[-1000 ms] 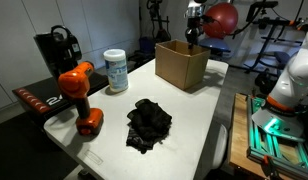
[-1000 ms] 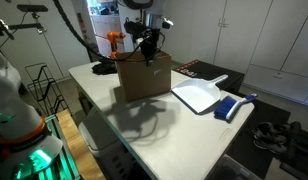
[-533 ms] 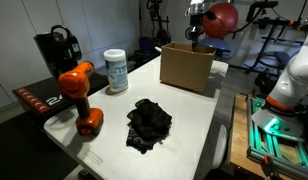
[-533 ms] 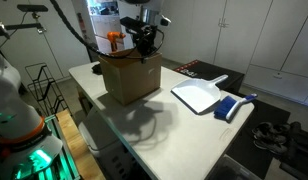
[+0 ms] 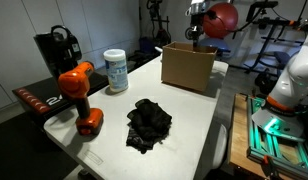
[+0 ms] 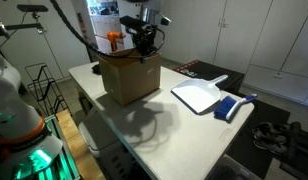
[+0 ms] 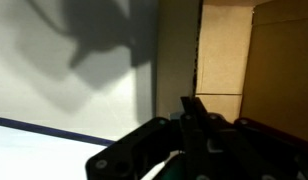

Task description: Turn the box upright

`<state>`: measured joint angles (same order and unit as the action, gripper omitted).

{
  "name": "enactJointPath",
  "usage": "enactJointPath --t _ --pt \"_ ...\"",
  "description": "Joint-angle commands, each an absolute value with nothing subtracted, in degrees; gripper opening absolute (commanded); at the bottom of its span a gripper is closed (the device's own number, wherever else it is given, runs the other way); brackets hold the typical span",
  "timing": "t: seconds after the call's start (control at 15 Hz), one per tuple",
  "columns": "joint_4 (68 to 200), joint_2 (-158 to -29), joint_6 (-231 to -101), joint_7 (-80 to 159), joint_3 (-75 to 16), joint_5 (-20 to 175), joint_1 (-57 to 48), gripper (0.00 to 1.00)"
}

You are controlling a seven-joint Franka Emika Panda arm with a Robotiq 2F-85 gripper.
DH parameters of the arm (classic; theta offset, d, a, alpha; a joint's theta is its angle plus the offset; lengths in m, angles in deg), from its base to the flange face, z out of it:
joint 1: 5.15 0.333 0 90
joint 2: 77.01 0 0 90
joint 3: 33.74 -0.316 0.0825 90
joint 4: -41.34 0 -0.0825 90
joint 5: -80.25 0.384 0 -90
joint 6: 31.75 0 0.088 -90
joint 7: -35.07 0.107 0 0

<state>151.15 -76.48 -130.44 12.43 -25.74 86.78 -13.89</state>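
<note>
In an exterior view the box (image 5: 187, 66) stands on the table (image 5: 199, 125) in the upper middle of the frame, and the gripper (image 5: 194, 37) is over its far rim. The tub (image 5: 116, 71) stands to the left of the box. The drill (image 5: 79, 95) is at lower left and the cloth (image 5: 149, 122) at lower middle. In an exterior view a dustpan (image 6: 199, 96) and a brush (image 6: 232, 106) lie to the right of the box.

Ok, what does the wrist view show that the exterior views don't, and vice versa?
Only the wrist view: the box cardboard close up. Only the exterior views: the whole box, open side up, plus the orange drill, white tub and black cloth. Both: the pincer right at the box; it is shut.
</note>
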Motion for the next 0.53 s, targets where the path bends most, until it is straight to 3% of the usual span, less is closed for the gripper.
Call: enactJointPath --t 0.0,0.47 --pt "151.1 -74.9 -130.1 12.0 -25.2 88.4 -14.0 0.34" --pt "151.9 -63.4 -129.7 19.6 -26.7 90.1 -11.9 0.87"
